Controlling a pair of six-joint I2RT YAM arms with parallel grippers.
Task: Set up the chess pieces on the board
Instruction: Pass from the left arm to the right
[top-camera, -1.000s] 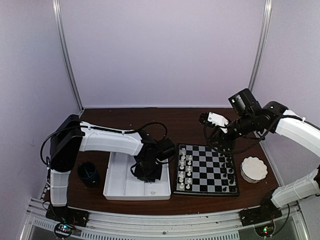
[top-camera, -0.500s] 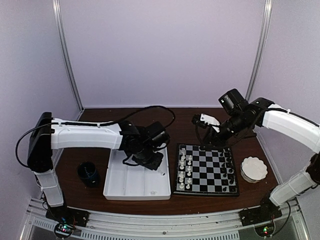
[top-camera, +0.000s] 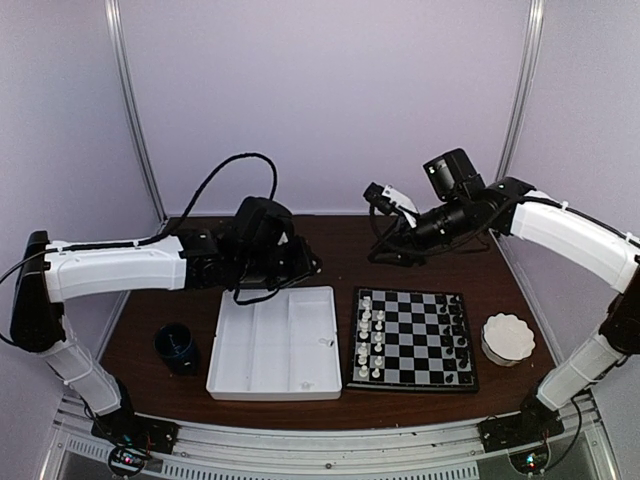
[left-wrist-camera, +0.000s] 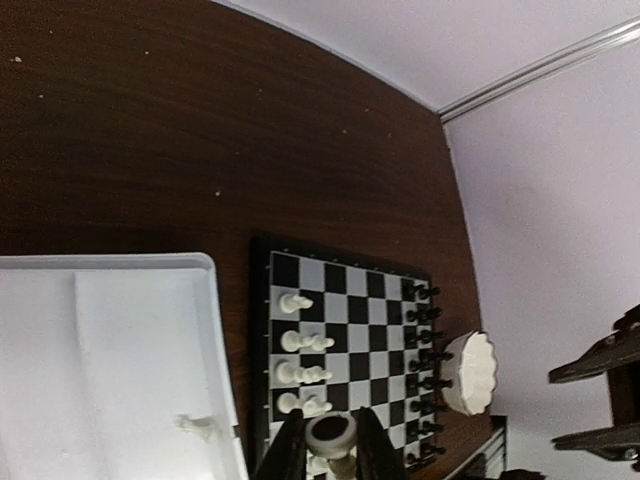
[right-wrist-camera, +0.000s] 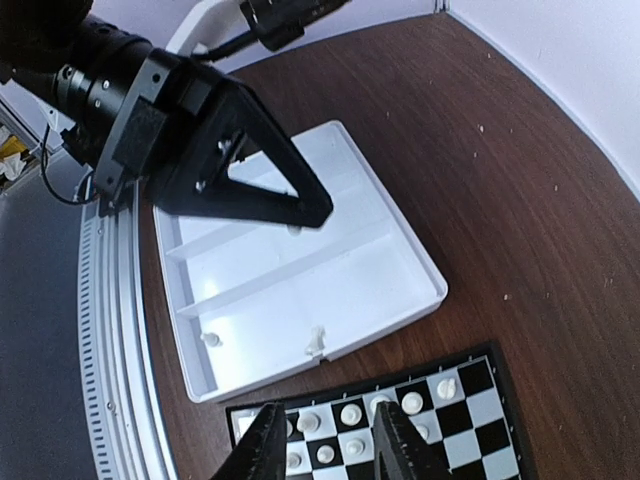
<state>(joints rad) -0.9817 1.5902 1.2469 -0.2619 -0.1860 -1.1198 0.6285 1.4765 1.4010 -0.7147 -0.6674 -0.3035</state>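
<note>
Board flat on table, square to the near edge, just right of tray; cannot tell whether the two rims touch. White pieces upright in the two files on the tray side, each file running from near edge to far edge. Black pieces upright in the two files on the opposite side, lined the same way, beside a scalloped dish.

Left gripper raised above the far edge of the tray, near its board-side corner. Fingers pinched nearly together on a single white piece. Round base with dark centre turned toward the wrist camera, so long axis roughly along the fingers. Head pointing away from the wrist, down toward the board's near corner on the tray side, and mostly hidden behind the base.

Right gripper high over the far part of the table behind the board, tilted toward the tray. Fingers spread, a bare gap between them, gripping nothing.

Two loose pieces, white, in the tray, one close to the wall on the board side, the other near the tray's near edge; too small to tell upright from lying. Blue cup on the table left of the tray.
</note>
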